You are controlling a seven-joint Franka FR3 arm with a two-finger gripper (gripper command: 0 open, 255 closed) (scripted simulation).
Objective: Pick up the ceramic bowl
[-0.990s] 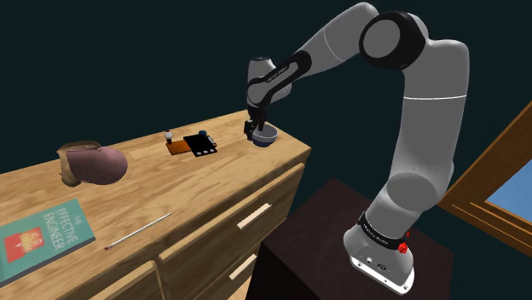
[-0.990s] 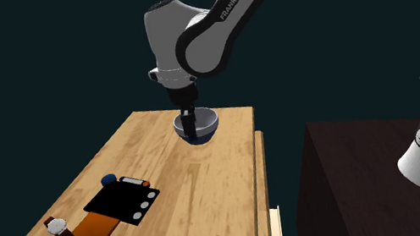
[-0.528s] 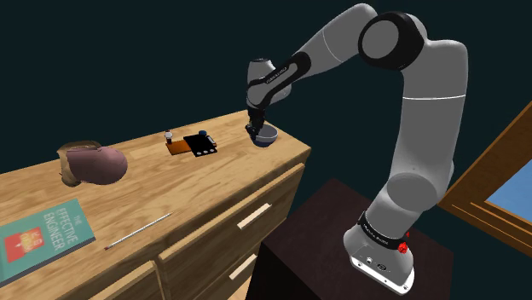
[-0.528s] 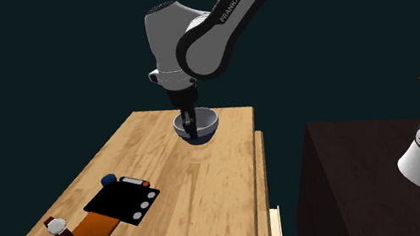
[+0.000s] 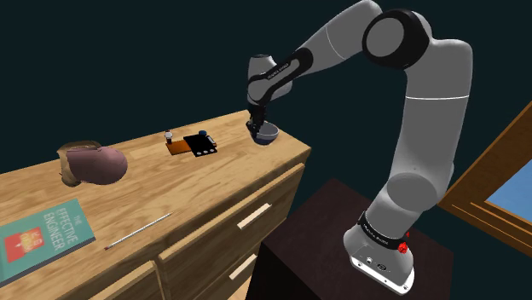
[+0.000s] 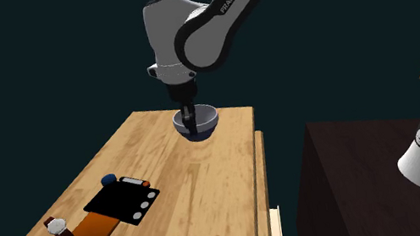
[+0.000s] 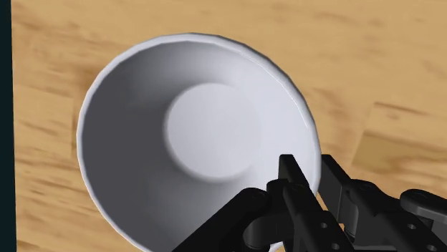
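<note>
A small round bowl, white-grey inside and darker outside, hangs just above the far corner of the wooden dresser top. My black gripper comes straight down from above and is shut on the bowl's rim. In the second exterior view the bowl sits under the gripper, near the top's far edge. The wrist view looks into the bowl: the gripper clasps the rim, one finger inside the wall and one outside.
On the dresser top lie a black device on a brown card with a wristwatch, a brown lumpy bag, a teal book and a thin rod. Drawers face the dark stand. A wooden frame stands at the shoulder view's right.
The fingers have closed on the bowl's rim. Since then the hand and bowl have risen a little off the dresser top.
</note>
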